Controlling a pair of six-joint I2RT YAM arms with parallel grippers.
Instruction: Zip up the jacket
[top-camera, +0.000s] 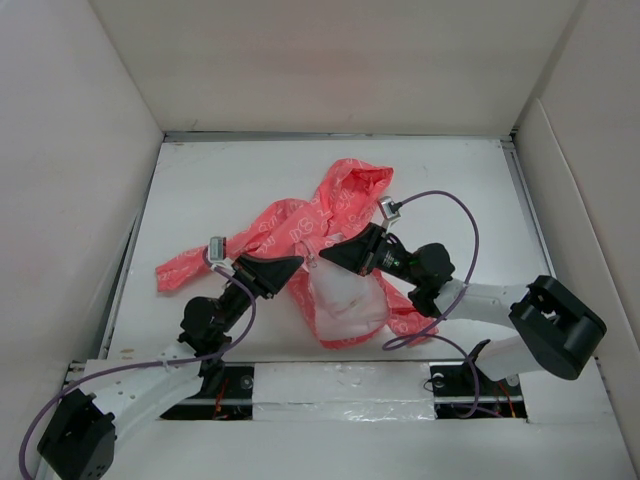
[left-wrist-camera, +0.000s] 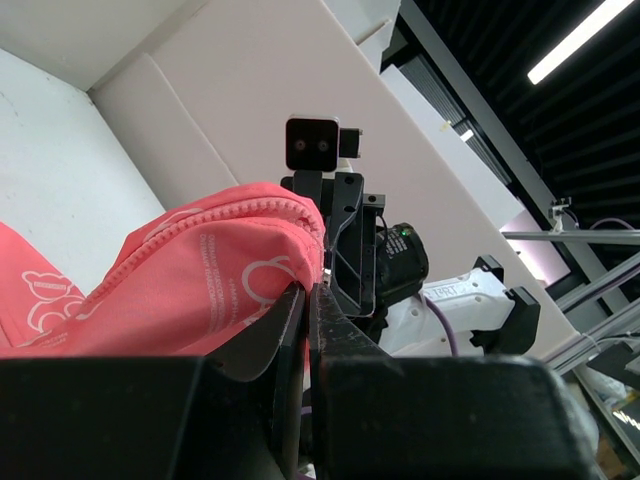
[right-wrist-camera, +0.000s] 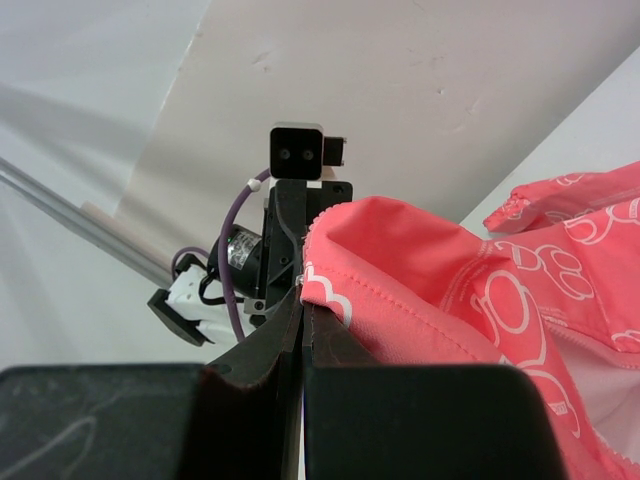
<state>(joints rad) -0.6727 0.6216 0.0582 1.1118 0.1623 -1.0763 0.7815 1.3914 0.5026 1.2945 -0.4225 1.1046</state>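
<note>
A sleeve of the coral-pink jacket trails farthest left on the white table, lying flat and pointing toward the left wall. Just right of it, the left gripper has its fingers pressed together on a front edge of the garment. The left wrist view shows that edge with its row of zipper teeth curving up over the fingertips.

The jacket sits in the middle of the table, bunched between the two arms. Its hood points toward the far wall, and a pale whitish lining panel sags toward the near edge. White printing covers the pink cloth: looped outline shapes and a short column of lettering, too small to read.

The right gripper faces the left one, tip almost to tip, and its jaws are likewise closed tight on a fold of the jacket's edge. In the right wrist view the pink fabric runs from the pinch point out to the right. Each wrist view also shows the other arm's small square camera.

A purple cable arcs above the right arm, whose white link carries dark lettering that cannot be read. A similar cable loops beside the left arm.
</note>
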